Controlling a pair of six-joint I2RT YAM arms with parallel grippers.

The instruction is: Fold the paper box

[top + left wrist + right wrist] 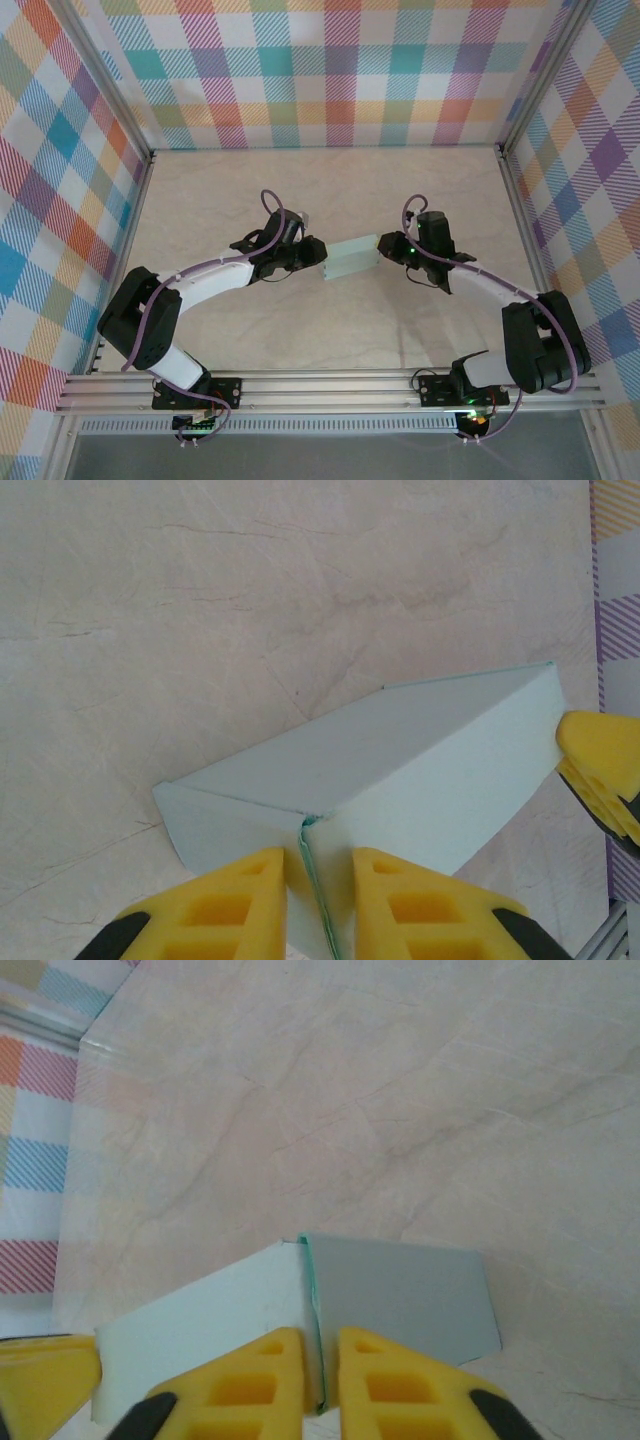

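The paper box (350, 256) is a pale mint, long folded shape in the middle of the table, held between both arms. My left gripper (318, 255) is shut on its left end. In the left wrist view the yellow fingers (240, 895) pinch a doubled card edge of the box (420, 760), with the left gripper (318, 858) closed around it. My right gripper (385, 248) is shut on the right end. In the right wrist view the right gripper (320, 1338) clamps a thin seam of the box (210, 1320), and a grey-shaded flap (400, 1295) sticks out to the right.
The table (330, 190) has a beige marble look. Plaid walls (330, 70) close it in at the back and both sides. An aluminium rail (330, 390) runs along the near edge. The other arm's yellow finger (600, 770) shows at the box's far end.
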